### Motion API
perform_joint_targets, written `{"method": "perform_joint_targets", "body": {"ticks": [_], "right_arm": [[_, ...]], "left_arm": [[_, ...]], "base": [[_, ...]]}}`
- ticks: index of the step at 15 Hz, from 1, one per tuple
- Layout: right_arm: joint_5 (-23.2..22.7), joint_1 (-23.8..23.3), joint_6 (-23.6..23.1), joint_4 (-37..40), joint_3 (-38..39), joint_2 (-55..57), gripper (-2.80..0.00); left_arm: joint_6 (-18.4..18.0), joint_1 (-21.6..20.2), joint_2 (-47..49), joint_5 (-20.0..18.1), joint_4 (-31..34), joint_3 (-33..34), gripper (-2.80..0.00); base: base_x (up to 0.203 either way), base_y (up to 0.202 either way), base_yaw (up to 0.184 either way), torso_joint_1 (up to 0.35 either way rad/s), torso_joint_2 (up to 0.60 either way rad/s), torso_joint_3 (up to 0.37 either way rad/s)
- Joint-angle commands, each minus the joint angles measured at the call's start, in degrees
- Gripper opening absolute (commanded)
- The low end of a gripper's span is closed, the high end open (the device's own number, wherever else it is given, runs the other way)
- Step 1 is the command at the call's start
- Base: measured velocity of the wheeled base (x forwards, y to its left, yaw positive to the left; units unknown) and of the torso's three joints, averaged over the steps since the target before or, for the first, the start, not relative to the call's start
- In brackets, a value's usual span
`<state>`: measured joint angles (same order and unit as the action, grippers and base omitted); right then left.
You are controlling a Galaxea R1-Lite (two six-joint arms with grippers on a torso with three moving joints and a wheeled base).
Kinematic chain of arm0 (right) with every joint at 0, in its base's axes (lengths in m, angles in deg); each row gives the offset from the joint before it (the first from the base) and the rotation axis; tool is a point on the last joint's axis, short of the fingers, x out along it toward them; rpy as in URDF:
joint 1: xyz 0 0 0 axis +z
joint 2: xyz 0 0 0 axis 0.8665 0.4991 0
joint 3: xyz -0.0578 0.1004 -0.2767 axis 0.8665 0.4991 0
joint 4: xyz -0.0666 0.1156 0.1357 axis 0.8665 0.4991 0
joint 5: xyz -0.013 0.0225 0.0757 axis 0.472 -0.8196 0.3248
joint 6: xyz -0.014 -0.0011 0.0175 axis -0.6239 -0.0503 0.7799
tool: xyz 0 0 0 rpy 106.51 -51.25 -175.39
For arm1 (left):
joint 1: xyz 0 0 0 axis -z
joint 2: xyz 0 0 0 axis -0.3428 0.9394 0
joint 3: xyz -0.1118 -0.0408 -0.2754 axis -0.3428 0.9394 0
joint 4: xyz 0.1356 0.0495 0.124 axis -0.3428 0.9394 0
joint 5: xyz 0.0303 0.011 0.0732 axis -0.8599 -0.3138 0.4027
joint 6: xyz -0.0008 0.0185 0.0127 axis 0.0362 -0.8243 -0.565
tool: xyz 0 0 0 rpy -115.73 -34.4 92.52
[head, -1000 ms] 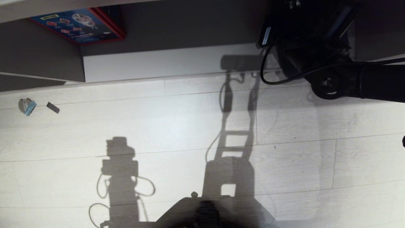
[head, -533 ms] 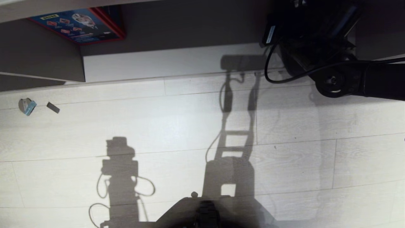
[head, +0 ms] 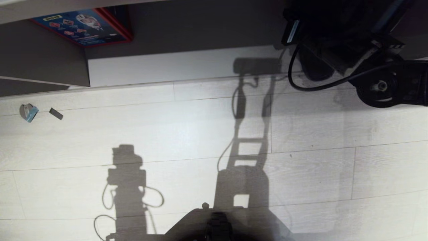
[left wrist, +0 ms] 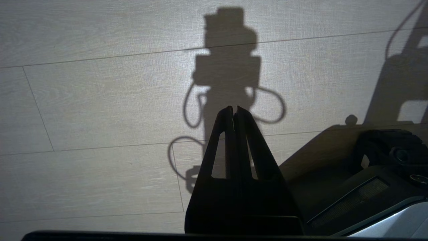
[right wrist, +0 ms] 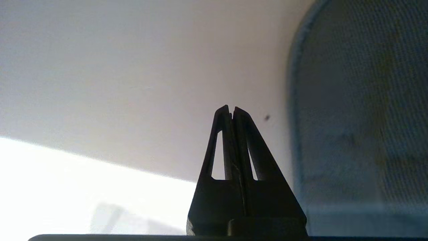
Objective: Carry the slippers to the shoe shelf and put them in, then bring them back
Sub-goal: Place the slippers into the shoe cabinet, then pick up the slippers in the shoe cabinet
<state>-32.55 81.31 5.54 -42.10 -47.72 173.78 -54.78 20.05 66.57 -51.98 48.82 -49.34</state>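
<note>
— Slippers: where are they?
— I can make one out beside the right claw. Neither claw holds them, and the dark mass of the right arm (head: 378, 87) covers the far right corner of the head view, so most of what is under it is hidden.
— What is the right claw (right wrist: 231, 108) doing?
— It is clenched, fingertips pressed together with nothing between them. It points at the pale, smooth floor of the shoe shelf. Just beside it stands a blue-grey woven panel (right wrist: 361, 117) with a rounded edge; whether the tips touch either one, I cannot tell.
— And the arm itself?
— It reaches in from the right edge of the head view, up by the dark taupe furniture front (head: 200, 30), with a black cable (head: 311, 87) looping below it.
— The left claw (left wrist: 234, 108)?
— Clenched too, empty, hanging over the pale plank floor (head: 167, 134) near the robot's base (head: 217, 224), its shadow cast on the boards.
— Anything else around?
— A blue box with a red border (head: 80, 26) sits in the far left recess. On the floor at the left lie a small grey-and-blue scrap (head: 28, 112) and a dark strip (head: 56, 113), close together, well apart from both arms.
</note>
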Motion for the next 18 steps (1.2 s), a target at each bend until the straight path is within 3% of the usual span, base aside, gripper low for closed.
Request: {"method": "perform_joint_targets", "body": {"ticks": [1, 9, 14, 18], "right_arm": [[-0.01, 0.3, -0.1, -0.74, 6.83, -6.71, -2.8], [-0.96, 0.36, -0.2, -1.29, 43.3, -31.82, -2.8], [-0.57, 0.29, -0.25, 0.63, 56.64, -49.72, -2.8], [1.06, -1.94, -0.16, 8.33, 64.3, -65.34, -2.8]], "left_arm": [[0.02, 0.0, 0.05, 0.01, -0.02, 0.0, -2.8], [-0.07, 0.0, 0.05, 0.01, -0.02, 0.0, -2.8], [-0.16, 0.0, 0.05, 0.01, -0.02, 0.0, -2.8], [-0.16, 0.0, 0.05, 0.01, -0.02, 0.0, -2.8]], "base": [[0.0, 0.0, 0.0, 0.0, 0.0, 0.0], [0.0, 0.0, 0.0, 0.0, 0.0, 0.0], [0.0, 0.0, 0.0, 0.0, 0.0, 0.0], [0.0, 0.0, 0.0, 0.0, 0.0, 0.0]]}}
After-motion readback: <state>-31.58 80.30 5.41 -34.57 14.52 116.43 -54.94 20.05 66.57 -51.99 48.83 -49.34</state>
